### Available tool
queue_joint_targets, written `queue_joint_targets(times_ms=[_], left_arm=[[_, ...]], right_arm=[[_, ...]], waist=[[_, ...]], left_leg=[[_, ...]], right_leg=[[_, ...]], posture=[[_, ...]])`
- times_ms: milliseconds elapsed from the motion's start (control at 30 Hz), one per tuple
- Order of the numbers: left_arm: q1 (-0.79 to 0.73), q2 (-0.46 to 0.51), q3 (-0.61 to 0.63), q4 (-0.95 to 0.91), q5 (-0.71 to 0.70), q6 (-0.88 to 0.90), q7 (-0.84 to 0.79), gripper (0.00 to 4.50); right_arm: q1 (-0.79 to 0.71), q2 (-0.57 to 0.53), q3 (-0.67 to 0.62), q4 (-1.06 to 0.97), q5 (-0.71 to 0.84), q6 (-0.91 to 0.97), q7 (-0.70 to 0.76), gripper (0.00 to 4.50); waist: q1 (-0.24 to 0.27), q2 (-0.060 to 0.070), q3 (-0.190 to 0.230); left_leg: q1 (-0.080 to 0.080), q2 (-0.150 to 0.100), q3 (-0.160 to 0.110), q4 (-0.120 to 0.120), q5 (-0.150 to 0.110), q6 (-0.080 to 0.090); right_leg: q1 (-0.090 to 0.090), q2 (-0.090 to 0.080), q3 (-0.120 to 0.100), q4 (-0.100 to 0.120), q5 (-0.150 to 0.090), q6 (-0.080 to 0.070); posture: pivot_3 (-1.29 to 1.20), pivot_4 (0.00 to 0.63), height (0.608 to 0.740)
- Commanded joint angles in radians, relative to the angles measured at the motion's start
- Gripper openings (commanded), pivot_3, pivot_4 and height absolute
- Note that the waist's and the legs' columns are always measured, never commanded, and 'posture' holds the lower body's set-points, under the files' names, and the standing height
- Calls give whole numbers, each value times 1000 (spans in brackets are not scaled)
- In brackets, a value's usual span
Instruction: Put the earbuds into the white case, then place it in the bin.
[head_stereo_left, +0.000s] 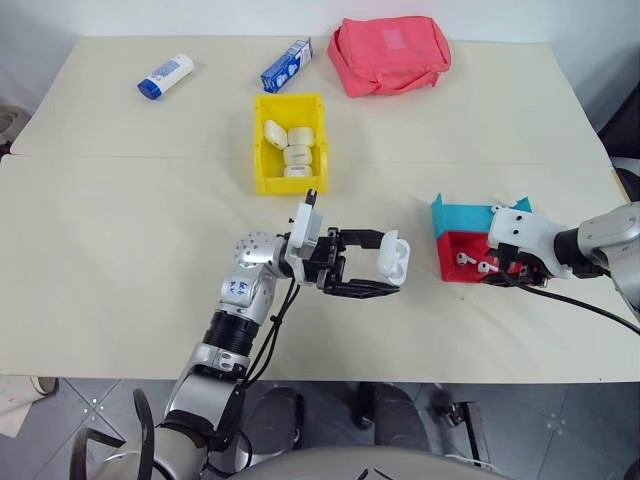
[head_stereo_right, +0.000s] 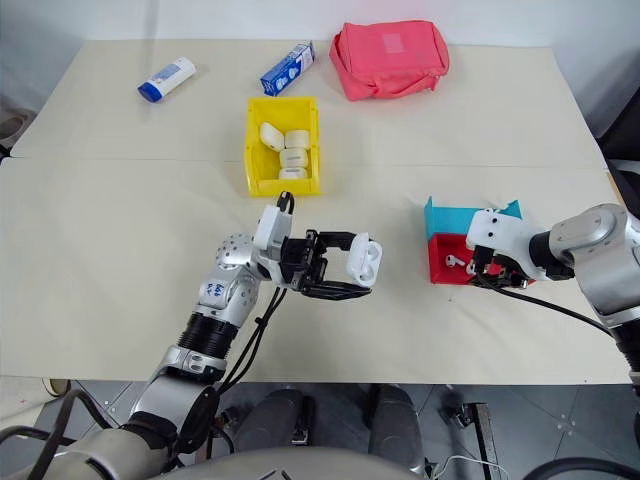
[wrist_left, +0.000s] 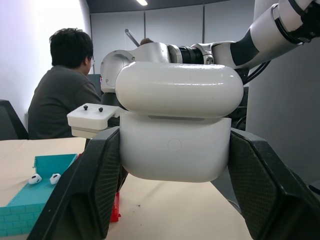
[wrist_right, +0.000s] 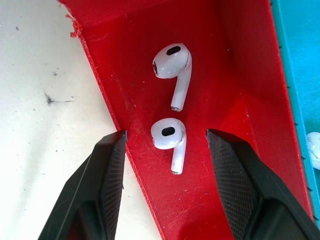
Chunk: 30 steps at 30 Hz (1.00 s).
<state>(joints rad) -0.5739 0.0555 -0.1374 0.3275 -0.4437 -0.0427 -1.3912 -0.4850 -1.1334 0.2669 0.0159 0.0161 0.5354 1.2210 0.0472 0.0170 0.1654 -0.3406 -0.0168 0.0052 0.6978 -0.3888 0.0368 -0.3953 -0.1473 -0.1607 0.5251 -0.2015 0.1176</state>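
White case (head_stereo_left: 393, 254) is clamped in left gripper (head_stereo_left: 372, 262); right gripper (wrist_right: 165, 150) jaws are spread over tiny, slippery earbuds (wrist_right: 170, 137), best pinched across the stem.

A cream table (head_stereo_left: 120, 200) stands on grey tiled floor (head_stereo_left: 560, 430); a seated person (wrist_left: 60, 100) faces grey wall panels (wrist_left: 175, 25).

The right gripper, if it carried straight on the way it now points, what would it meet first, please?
Most likely the nearer earbud lying in the red tray: the right gripper points down into the tray with its open fingers on either side of that earbud. How much gap remains is hard to judge.
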Motion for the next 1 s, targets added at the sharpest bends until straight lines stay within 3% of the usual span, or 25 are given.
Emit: queue_joint_targets(times_ms=[33,900,1000], left_arm=[[8,1,-2,-33,-19,2,3,2801],[12,4,-2,-40,-18,-2,18,2801],[10,3,-1,-38,-18,-3,19,2801]], right_arm=[[-13,4,-20,13,-14,-14,6,2600],[-21,32,-25,49,-30,-48,11,2600],[-20,34,-25,44,-28,-46,12,2037]], waist=[[0,0,0],[-2,0,0],[-3,0,0]], left_leg=[[0,0,0,0,0,0],[1,0,0,0,0,0],[1,0,0,0,0,0]], right_leg=[[0,0,0,0,0,0],[1,0,0,4,0,0],[1,0,0,4,0,0]], posture=[[0,150,740],[0,150,740],[0,150,740]])
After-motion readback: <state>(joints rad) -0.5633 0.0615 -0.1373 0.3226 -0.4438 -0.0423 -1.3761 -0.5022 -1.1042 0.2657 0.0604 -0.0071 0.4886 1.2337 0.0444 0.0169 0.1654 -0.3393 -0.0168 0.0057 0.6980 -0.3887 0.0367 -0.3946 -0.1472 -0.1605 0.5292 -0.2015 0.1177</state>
